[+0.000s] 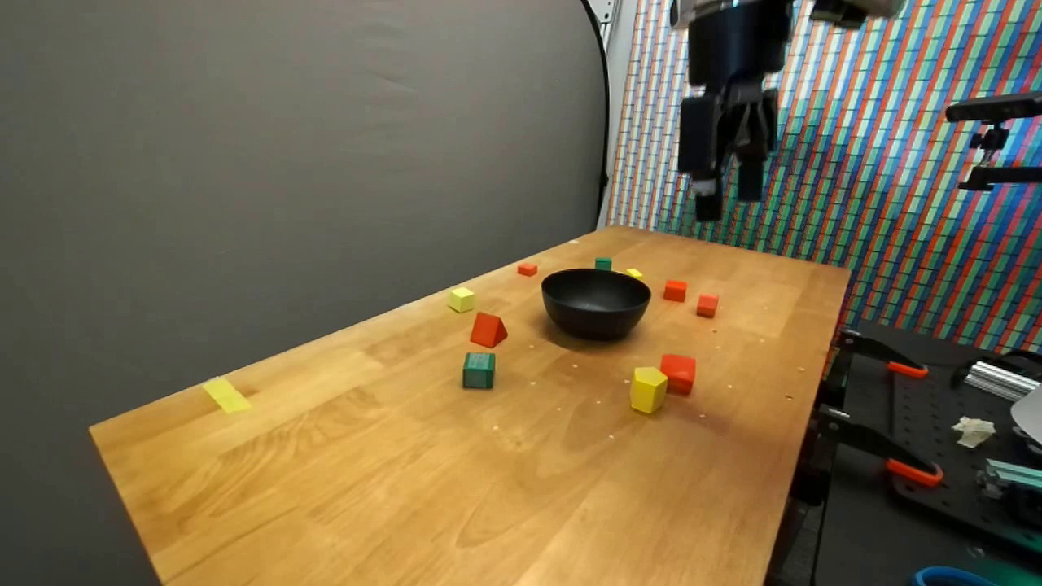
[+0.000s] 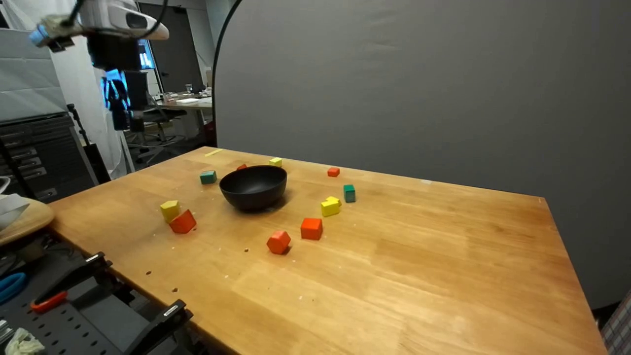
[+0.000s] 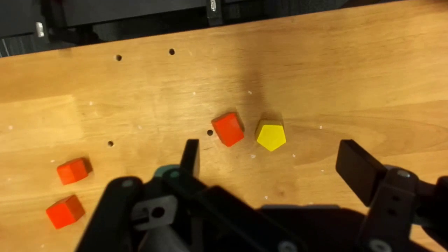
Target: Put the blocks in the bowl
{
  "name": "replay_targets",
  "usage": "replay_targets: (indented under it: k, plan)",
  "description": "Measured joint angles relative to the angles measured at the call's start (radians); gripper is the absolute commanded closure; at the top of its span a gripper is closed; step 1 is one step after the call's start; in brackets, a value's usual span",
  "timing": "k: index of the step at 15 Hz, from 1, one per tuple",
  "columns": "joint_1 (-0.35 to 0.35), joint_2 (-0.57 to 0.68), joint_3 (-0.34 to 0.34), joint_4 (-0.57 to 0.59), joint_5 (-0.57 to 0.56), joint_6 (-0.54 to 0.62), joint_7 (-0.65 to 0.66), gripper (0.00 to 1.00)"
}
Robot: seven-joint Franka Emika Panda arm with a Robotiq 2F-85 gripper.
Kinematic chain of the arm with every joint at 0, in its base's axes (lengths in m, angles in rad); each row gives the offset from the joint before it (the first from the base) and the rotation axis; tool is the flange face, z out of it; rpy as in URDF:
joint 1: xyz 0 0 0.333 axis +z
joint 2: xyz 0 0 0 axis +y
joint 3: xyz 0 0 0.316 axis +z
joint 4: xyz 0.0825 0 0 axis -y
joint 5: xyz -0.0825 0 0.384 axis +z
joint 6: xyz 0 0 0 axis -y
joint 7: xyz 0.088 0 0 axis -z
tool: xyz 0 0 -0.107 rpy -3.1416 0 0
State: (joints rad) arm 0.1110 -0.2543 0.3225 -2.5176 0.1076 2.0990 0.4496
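Scanning the table [image 1: 456,488] from the left in an exterior view, I meet the yellow strip of tape [image 1: 227,395] near the left edge, presumably a marker and nothing I need to lift. Next comes a pale yellow block [image 1: 461,300], then a green block [image 1: 479,370] nearer, with a red wedge [image 1: 488,330] between; they stand apart, which should leave room to grasp each. A small orange-red block [image 1: 527,269] lies farther back. The black bowl [image 1: 596,313] sits upright amid the scatter, probably so that every carry is short; I can see no block inside it. Behind it are a second green block [image 1: 602,264] and a yellow piece [image 1: 634,273] part hidden by the rim; one block or two, I cannot tell. To the near right, a yellow pentagonal block [image 1: 649,391] and a red block [image 1: 678,374] stand just beside each other; the wrist view shows a slim gap, which I judge awkward to reach into. Beyond them are an orange-red box [image 1: 676,290] and, to its right, an orange-red prism [image 1: 707,305]. High on the right hangs my gripper [image 1: 729,194], its fingers [image 3: 360,171] spread wide and gripping nothing, held up there, I think, so I can choose a target.
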Motion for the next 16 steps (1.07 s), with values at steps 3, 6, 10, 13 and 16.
replay_targets:
  k: [3, 6, 10, 13, 16]
  plan:
    - [0.01, 0.206, 0.003, -0.001, -0.008, 0.17, 0.056, 0.0]
    - [0.023, 0.351, -0.006, 0.031, -0.021, 0.232, 0.058, 0.0]
    - [0.051, 0.378, -0.036, 0.045, -0.024, 0.234, 0.058, 0.0]
    - [0.072, 0.424, -0.063, 0.055, -0.025, 0.25, 0.058, 0.0]
    - [0.079, 0.506, -0.085, 0.085, -0.024, 0.284, 0.048, 0.0]
